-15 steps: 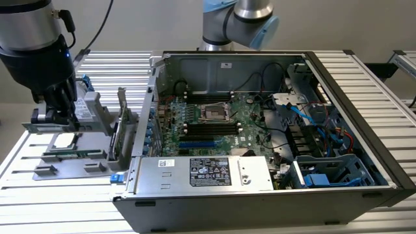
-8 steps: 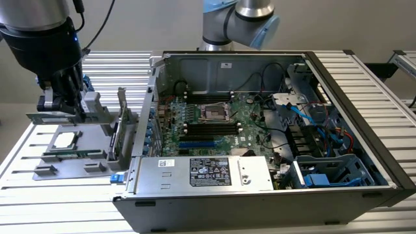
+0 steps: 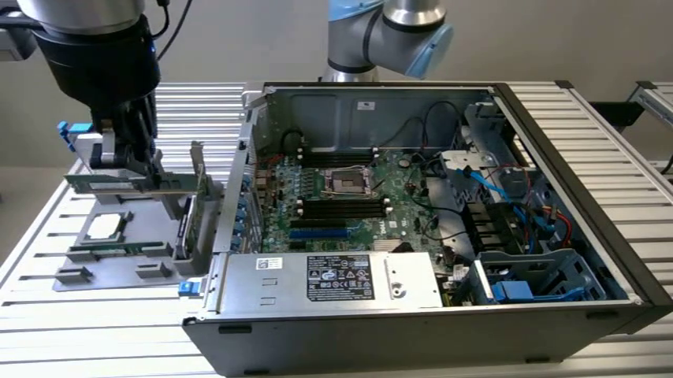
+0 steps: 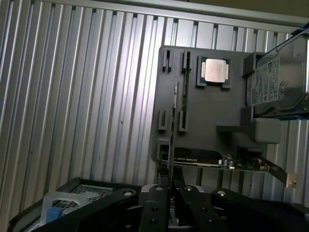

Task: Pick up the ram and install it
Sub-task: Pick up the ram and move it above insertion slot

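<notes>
By the worktop (image 3: 37,260) edge at the exterior view's left, we count one gripper (image 3: 135,177), jaws pinching one ram (image 3: 100,183) held level above one grey holder (image 3: 105,273) carrying one hard drive (image 3: 82,150), one processor (image 3: 105,228) and one expansion card (image 3: 192,213); rightward, one open computer case (image 3: 442,205)

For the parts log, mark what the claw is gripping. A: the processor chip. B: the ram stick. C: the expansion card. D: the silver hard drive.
B: the claw is closed on the thin ram stick, seen edge-on over the grey tray.
</notes>
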`<state>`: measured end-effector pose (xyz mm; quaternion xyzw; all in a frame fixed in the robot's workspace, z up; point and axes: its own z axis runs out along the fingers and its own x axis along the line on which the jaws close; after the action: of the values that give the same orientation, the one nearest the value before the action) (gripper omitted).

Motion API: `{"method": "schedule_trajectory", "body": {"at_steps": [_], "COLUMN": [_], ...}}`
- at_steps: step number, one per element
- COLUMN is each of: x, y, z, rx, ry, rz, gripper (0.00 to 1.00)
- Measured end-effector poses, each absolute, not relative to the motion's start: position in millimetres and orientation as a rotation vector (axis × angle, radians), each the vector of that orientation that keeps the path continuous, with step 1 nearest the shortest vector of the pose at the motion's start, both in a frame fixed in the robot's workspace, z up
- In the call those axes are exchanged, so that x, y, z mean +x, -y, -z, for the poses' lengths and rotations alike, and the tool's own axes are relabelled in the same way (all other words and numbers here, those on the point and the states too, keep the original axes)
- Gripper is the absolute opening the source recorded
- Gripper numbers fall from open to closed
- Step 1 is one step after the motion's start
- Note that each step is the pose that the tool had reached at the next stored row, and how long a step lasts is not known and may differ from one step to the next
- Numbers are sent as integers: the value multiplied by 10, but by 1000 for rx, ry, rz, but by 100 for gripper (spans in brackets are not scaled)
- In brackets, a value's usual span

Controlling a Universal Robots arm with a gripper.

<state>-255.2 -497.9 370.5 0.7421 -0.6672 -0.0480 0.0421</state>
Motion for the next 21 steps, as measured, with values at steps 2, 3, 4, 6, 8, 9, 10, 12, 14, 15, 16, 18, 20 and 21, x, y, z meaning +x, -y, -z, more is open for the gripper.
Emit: {"method": "schedule_trajectory", "body": {"at_steps": [2, 3, 4, 6, 8, 9, 10, 12, 14, 15, 16, 18, 20, 21], "x": [-2496, -2468, -2441, -2385, -2328, -2301, -2272, -2216, -2157, -2126, -2095, -2035, -1971, -1939], "y": [4968, 4963, 4957, 4945, 4933, 4928, 4921, 4908, 4892, 4884, 4876, 4860, 4842, 4832], "z": [-3735, -3750, -3764, -3791, -3817, -3829, -3839, -3855, -3862, -3865, -3868, -3871, -3872, -3872], "rx": [2271, 2271, 2271, 2271, 2271, 2271, 2272, 2272, 2272, 2272, 2272, 2272, 2272, 2272], "ry": [2042, 2042, 2042, 2042, 2041, 2041, 2041, 2041, 2041, 2041, 2041, 2041, 2041, 2041], "rz": [147, 147, 147, 147, 147, 147, 147, 147, 147, 147, 147, 147, 147, 147], "gripper": [13, 13, 13, 13, 13, 13, 13, 13, 13, 13, 13, 13, 13, 13]}}
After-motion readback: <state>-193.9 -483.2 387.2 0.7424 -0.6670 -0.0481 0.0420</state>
